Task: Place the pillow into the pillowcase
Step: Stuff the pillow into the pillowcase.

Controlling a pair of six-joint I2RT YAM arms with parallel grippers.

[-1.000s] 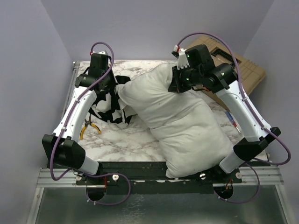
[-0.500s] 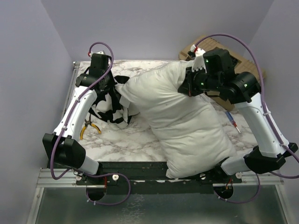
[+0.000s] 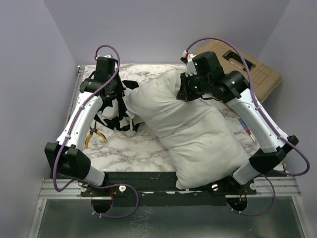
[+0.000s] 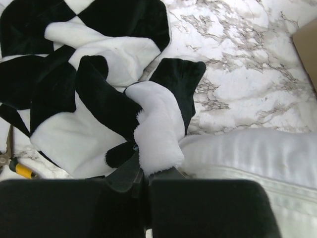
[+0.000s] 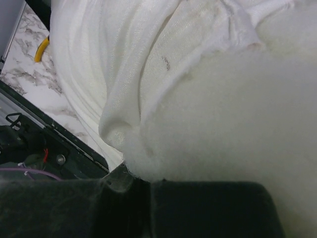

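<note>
Here my left gripper [image 4: 142, 173] pinches a fold of the pillowcase [image 4: 89, 99] at the far left of the table [image 3: 133, 148]. My right gripper [image 3: 187, 91] clamps the far corner of the pillow [image 3: 193, 129]. Its near end overhangs the front edge, with open marble on its left.

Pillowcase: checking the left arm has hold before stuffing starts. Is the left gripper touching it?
Touching. The left wrist view shows the left gripper shut on a fold of the pillowcase, fabric pinched in its jaws.

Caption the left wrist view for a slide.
The left jaws pinch a fold of the checked pillowcase over the marble table, with the white pillow beside it.
</note>
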